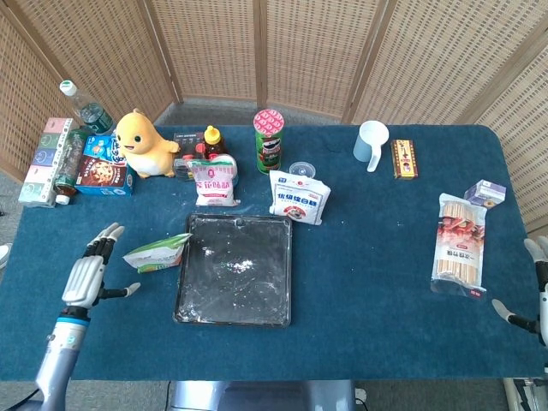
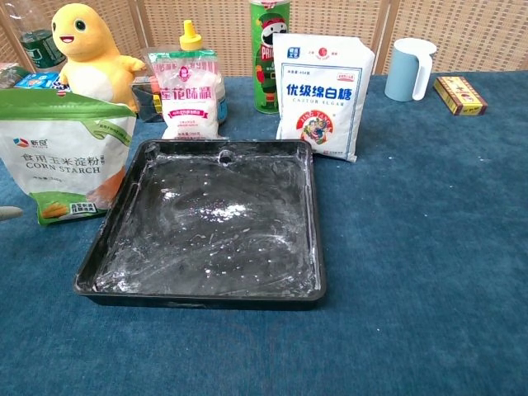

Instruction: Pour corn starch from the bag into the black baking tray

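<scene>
Head view: your left hand [image 1: 86, 276] is spread and empty, near the corn starch bag [image 1: 157, 253], left of it. The bag stands touching the black baking tray [image 1: 193, 310]. Right hand [image 1: 537, 291]: open and empty.

Tabletop: deep blue cloth table cover [image 1: 377, 257].
Baking tray: black rectangular metal tray [image 2: 309, 214], centre frame, streaked and dusted white.
Corn starch: white-and-green plastic bag [image 2: 66, 153], orange patch low on its front, left edge of chest view.
Toy: yellow plush duck-like figure [image 1: 144, 144], upper left.
Can: green tall crisp tube [image 1: 268, 141] with pink lid.
Cup: pale blue plastic measuring jug [image 1: 371, 143].
Backdrop: tan woven wicker screen [image 1: 300, 51].
</scene>
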### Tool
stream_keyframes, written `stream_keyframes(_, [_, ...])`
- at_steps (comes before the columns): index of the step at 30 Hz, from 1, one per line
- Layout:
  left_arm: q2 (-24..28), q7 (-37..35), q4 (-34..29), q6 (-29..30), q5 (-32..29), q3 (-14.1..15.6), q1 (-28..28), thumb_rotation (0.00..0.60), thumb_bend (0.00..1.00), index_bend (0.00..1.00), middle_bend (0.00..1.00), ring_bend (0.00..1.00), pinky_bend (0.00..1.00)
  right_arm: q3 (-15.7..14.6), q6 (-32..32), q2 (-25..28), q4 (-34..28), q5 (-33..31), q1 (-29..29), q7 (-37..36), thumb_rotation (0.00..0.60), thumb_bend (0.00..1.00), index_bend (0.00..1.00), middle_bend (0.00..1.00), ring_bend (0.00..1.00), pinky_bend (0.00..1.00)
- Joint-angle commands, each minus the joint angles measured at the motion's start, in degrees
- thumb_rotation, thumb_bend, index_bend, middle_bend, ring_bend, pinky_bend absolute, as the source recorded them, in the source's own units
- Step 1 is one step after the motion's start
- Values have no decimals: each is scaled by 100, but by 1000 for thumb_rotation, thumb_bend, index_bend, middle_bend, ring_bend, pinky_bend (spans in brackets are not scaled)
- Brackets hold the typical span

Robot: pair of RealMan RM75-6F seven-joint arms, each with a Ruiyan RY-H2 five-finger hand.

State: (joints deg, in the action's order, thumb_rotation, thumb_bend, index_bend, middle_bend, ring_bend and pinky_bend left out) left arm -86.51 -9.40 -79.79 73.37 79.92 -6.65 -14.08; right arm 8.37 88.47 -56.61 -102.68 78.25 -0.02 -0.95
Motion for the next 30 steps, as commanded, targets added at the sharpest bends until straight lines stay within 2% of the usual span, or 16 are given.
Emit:
stream_keyframes(1, [-160, 89, 129, -90, -155, -71, -69, 600, 0, 0, 0, 0, 72, 5, -9, 20, 3, -9, -3, -48, 600, 51, 0, 0, 0, 0])
stream_keyframes(6, [-385, -27, 408, -287, -276, -141, -206, 600, 2, 0, 0, 0, 72, 11, -31, 43, 3, -25, 0, -116, 600, 51, 0, 0, 0, 0])
stream_keyframes(11, [-614, -183, 668, -333, -227, -163, -315, 600, 56, 0, 0, 0, 71, 5, -61, 50, -1, -23, 10, -147, 600, 51, 0, 0, 0, 0])
stream_keyframes(14, [-789, -238, 852, -367, -272, -217, -384, 600, 122, 0, 0, 0, 71, -7, -67, 57, -11, 1, 12, -157, 600, 51, 0, 0, 0, 0])
stream_keyframes(19, [-1057, -198, 1106, -555, -466, -337, -532, 600, 325, 6, 0, 0, 118, -16, -65, 51, -9, 22, 15, -159, 600, 51, 0, 0, 0, 0])
stream_keyframes(22, [-1216, -158, 1284, -500, -434, -370, -604, 600, 380, 57, 0, 1, 143, -16, -83, 43, 1, 14, 26, -159, 600, 51, 0, 0, 0, 0])
stream_keyframes(24, [-1312, -127, 1387, -444, -424, -395, -633, 600, 413, 126, 21, 29, 195, -18, -91, 38, 9, 17, 32, -163, 600, 51, 0, 0, 0, 0])
stream_keyframes(27, [-1471, -91, 1564, -333, -395, -440, -682, 600, 451, 222, 122, 153, 337, -24, -109, 36, 15, 17, 39, -170, 600, 51, 0, 0, 0, 0])
stream_keyframes(30, [-1549, -28, 1700, -368, -368, -414, -741, 600, 478, 266, 222, 263, 447, -26, -115, 41, 16, 17, 40, -192, 600, 51, 0, 0, 0, 0])
